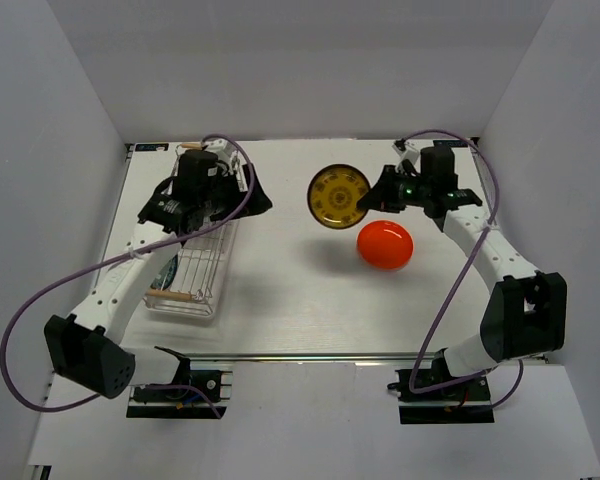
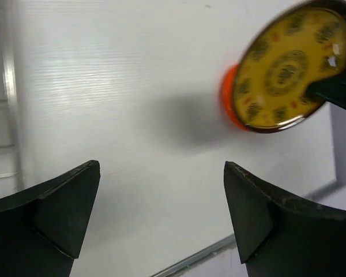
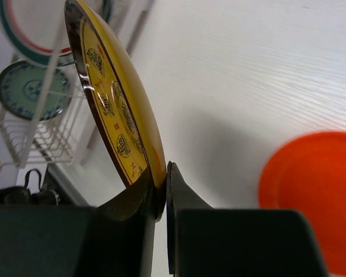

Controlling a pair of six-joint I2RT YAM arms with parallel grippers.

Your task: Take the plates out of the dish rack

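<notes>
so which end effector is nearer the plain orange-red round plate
Right. The right end effector, shut on the yellow patterned plate, sits just beyond the plain orange-red round plate; the left end effector, open, is over by the silver wire dish rack.

Your left arm (image 1: 115, 285) and right arm (image 1: 485, 250) are white shells with chunky black joint housings, and there's a purple cable (image 1: 40, 290) looping along each. Your left pincer (image 2: 161, 173) and right pincer (image 3: 161, 184) are matte black, and the black base plates (image 1: 177, 388) sit at the worktop's (image 1: 300, 310) near edge.

Yellow patterned plate (image 1: 339, 195), plain orange plate (image 1: 384, 244)
</notes>
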